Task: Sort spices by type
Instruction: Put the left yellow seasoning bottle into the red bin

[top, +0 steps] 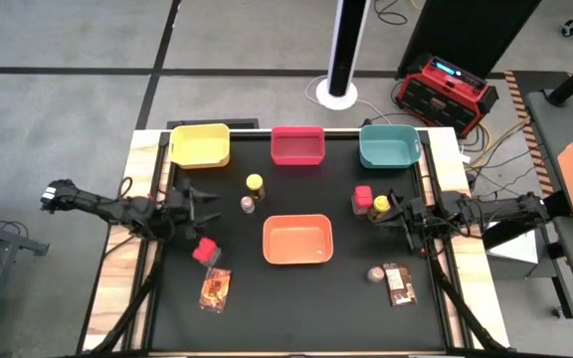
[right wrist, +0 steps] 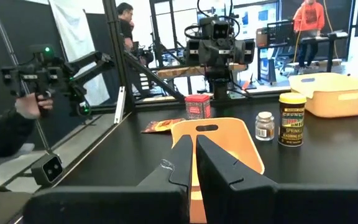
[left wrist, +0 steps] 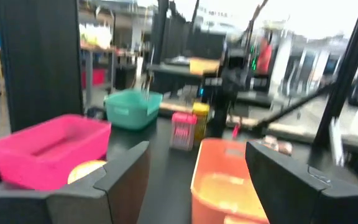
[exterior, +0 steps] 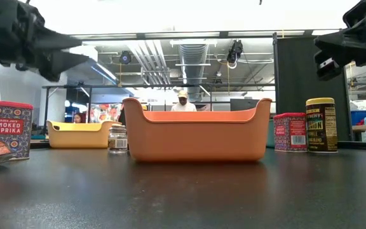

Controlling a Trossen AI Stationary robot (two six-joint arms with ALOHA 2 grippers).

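Eight spices still lie scattered and unsorted on the table. My left gripper (top: 199,204) hovers with fingers apart, above and left of the yellow-lidded jar (top: 255,183) and the shaker (top: 248,204). My right gripper (top: 391,212) has fingers together beside a red-lidded tin (top: 363,198). I judge no grasp has begun; next, lower the left onto one.

Smooth plastic orange tray (exterior: 197,135) sits on the matt black table (exterior: 183,197).
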